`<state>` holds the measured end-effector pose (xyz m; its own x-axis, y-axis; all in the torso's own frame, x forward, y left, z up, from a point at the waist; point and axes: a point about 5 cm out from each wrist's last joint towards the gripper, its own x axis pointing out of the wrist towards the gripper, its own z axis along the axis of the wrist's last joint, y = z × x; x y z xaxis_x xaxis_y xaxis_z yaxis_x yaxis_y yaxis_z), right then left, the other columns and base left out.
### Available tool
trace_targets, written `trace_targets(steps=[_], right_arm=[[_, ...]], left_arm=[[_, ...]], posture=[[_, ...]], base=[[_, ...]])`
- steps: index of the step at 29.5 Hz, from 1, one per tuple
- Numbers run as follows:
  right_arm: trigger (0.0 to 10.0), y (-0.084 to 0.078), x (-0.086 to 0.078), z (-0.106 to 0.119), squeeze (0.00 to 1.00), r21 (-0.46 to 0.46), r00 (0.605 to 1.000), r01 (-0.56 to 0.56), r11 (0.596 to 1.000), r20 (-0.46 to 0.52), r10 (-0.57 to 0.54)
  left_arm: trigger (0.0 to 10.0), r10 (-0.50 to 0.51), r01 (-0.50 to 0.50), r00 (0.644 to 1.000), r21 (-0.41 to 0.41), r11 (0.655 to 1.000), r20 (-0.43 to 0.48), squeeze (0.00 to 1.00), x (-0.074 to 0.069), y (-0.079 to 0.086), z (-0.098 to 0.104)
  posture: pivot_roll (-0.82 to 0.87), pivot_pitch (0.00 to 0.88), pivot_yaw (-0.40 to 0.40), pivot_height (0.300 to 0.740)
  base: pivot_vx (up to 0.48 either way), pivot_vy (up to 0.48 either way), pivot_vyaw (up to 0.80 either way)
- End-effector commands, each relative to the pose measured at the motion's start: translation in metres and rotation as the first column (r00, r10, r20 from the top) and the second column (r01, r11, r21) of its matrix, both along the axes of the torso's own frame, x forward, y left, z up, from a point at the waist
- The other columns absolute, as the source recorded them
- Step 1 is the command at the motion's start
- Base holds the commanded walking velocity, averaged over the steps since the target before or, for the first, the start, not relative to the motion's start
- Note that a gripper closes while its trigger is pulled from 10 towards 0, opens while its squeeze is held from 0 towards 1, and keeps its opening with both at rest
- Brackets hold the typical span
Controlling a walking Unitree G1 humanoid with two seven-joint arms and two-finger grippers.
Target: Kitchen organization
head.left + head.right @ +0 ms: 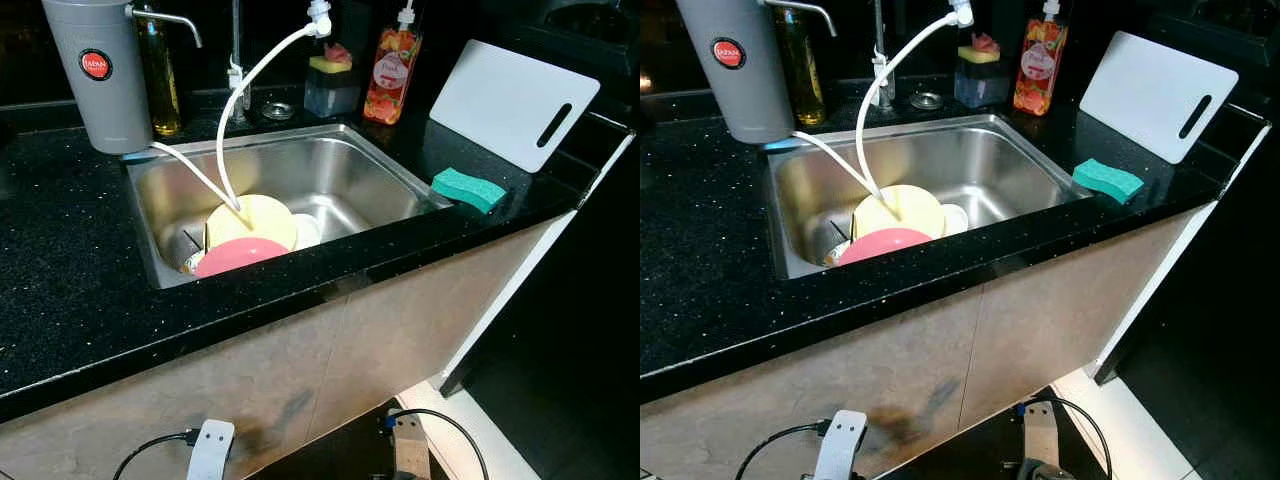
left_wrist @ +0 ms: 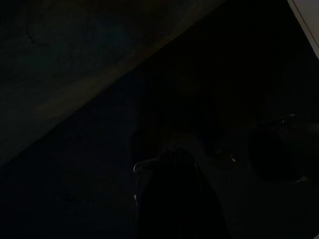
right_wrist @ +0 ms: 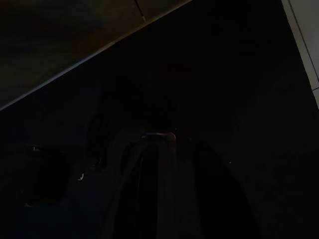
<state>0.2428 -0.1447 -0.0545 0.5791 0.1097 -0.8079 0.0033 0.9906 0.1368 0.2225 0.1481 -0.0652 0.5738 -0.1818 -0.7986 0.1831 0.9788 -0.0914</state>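
Lowest in the head view, below the sink: left arm [image 1: 210, 448] and right arm [image 1: 408, 445], both hanging idle in front of the beige cabinet front [image 1: 330, 370]; the left gripper [image 2: 174, 194] and right gripper [image 3: 159, 184] appear as dark shapes in their wrist views (too dark to tell whether the fingers are spread or closed). Black speckled countertop [image 1: 60, 260], surrounding the sink on all sides. Stainless steel sink [image 1: 350, 170], set into the countertop. Inside the sink, at its near left part: pink plate [image 1: 240, 256], nearest the front rim; yellow plate [image 1: 255, 220], just behind and partly overlapped by the pink one; white dish [image 1: 306, 231], just right of the yellow plate. Thin white hose [image 1: 245, 95], running from the tap down to the yellow plate. Green sponge [image 1: 468, 189], on the countertop just right of the sink. White cutting board [image 1: 505, 100], leaning behind the sponge, right of the sink. Behind the sink: orange soap bottle [image 1: 392, 65]; sponge holder [image 1: 331, 85] beside it. Grey water filter [image 1: 98, 75], at the sink's far left corner, with an oil bottle [image 1: 160, 75] beside it.
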Motion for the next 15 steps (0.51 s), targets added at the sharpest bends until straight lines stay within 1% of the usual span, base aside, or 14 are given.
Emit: trace_targets(steps=[1,12,15], right_arm=[[10.0,-0.0012,-0.0084,-0.0057,0.00,-0.003,0.999,0.005,1.000,-0.038,-0.005],[10.0,-0.0021,-0.0082,-0.0056,0.00,-0.007,0.999,0.008,1.000,-0.039,-0.008],[10.0,-0.0013,-0.0073,-0.0050,0.00,-0.004,0.999,0.008,1.000,-0.037,-0.008]], left_arm=[[10.0,-0.011,0.011,1.000,-0.001,1.000,-0.023,0.00,-0.0068,-0.0027,-0.0042],[10.0,-0.007,0.007,1.000,-0.001,1.000,-0.022,0.00,-0.0058,-0.0027,-0.0036],[10.0,-0.035,0.035,0.999,0.001,0.999,-0.020,0.00,-0.0042,-0.0039,-0.0026]], posture=[[0.07,0.089,-0.101,0.740],[0.07,0.103,-0.098,0.740],[0.07,0.104,-0.095,0.740]], base=[[0.000,0.000,0.00],[0.000,0.000,0.00],[0.000,0.000,0.00]])
